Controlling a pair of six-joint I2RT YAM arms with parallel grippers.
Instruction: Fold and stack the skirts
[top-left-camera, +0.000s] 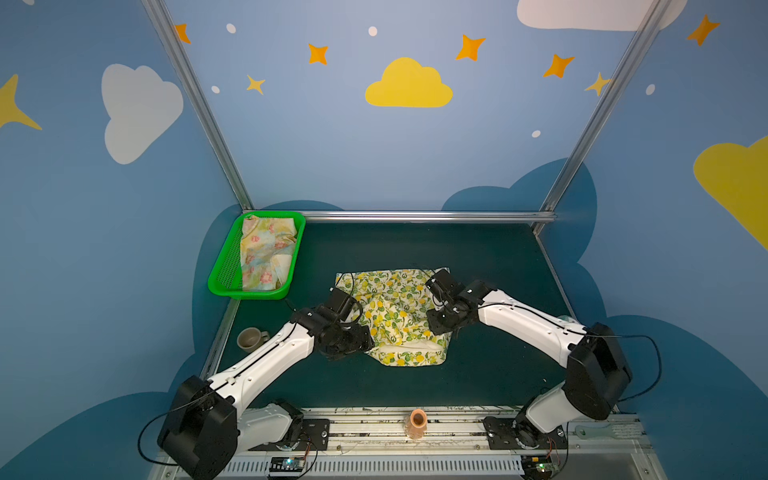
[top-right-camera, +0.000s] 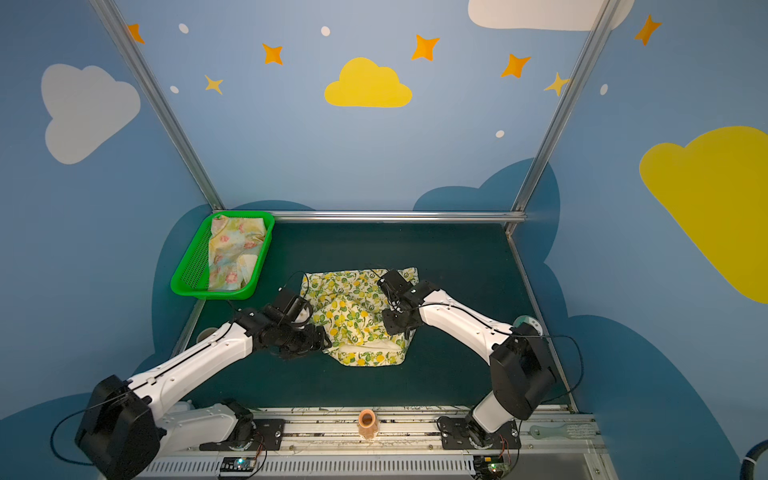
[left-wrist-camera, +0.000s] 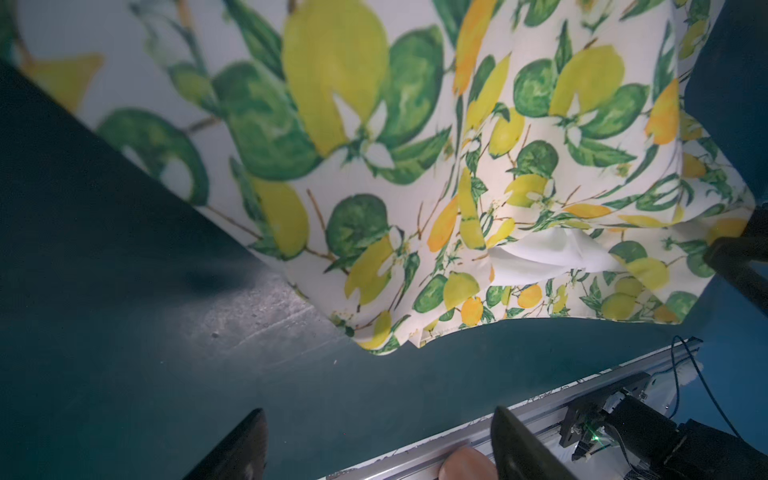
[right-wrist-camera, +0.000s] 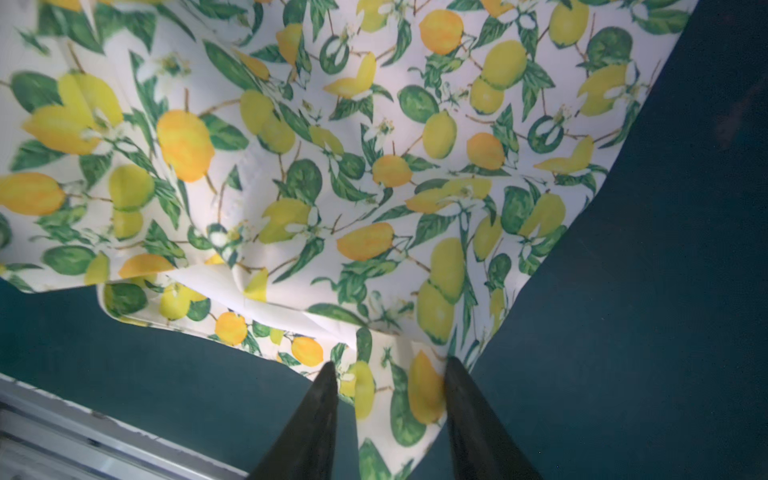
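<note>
In a top view, the lemon skirt (top-left-camera: 399, 316) is lying mid-frame between both arms, and the flowered skirt (top-left-camera: 266, 253) is sitting in the basket (top-left-camera: 228, 266) at upper left. In the left wrist view, the left gripper (left-wrist-camera: 378, 411) is gaping empty at the bottom edge, clear of the hem. In the right wrist view, the right gripper (right-wrist-camera: 390, 361) is standing parted astride the skirt's corner, so this arm is nearer.

Left arm (top-left-camera: 266, 357) and right arm (top-left-camera: 528, 320): glossy white link shells dotted with small dark screw holes, joined by bulky matte-black joint housings. Thin black cables (top-left-camera: 659, 357) loop off each elbow and run along the shells; black base plates (top-left-camera: 313, 430) show bolts, with thin orange wires beside them. Jaws: plain tapered black blades, dull finish.
</note>
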